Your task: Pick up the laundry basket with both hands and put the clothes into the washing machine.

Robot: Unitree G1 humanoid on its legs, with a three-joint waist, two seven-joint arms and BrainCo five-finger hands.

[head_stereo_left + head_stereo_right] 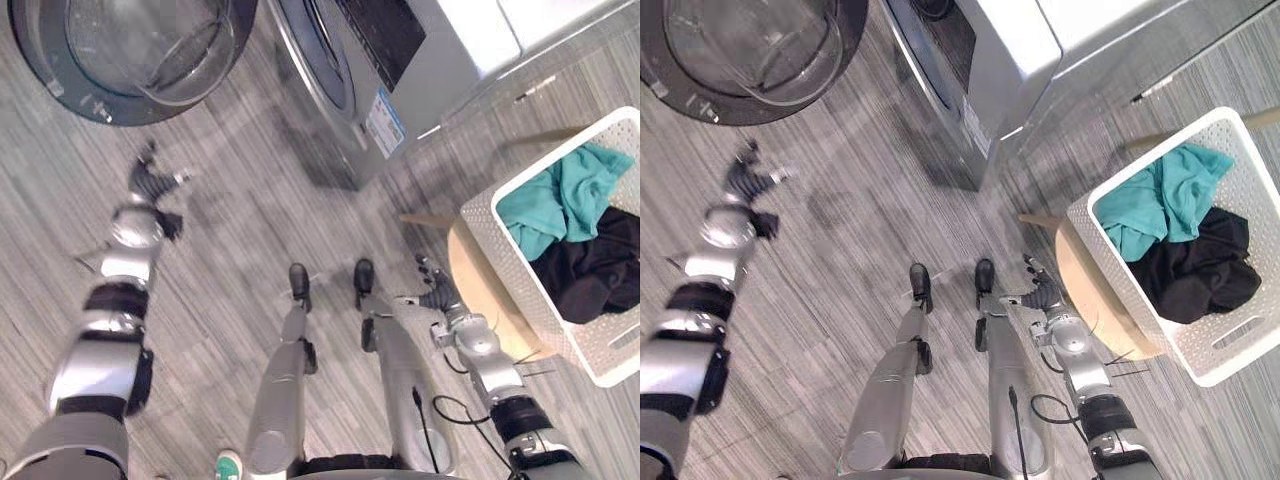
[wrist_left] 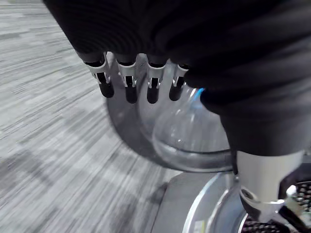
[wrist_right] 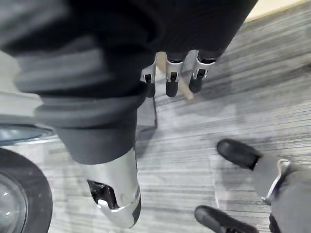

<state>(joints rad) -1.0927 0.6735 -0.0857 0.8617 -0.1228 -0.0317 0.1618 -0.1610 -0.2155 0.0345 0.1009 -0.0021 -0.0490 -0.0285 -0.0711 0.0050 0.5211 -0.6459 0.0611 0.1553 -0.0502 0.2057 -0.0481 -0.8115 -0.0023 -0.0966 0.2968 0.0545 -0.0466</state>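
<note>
A white perforated laundry basket [image 1: 500, 262] stands at the right on a round wooden stool [image 1: 478, 285]. In it lie a teal garment [image 1: 560, 195] and a black garment [image 1: 600, 265]. The washing machine [image 1: 400, 60] is at the top, with its round glass door [image 1: 130, 50] swung open to the left. My left hand [image 1: 150, 182] hangs open over the floor below that door and holds nothing; its fingers [image 2: 126, 82] are straight. My right hand [image 1: 440, 293] is open and empty too, just left of the stool and apart from the basket, with its fingers [image 3: 170, 77] straight.
Grey striped floor lies between the machine and the basket. The machine's white top shows at the top right. The open door [image 2: 194, 131] stands out over the floor near my left hand.
</note>
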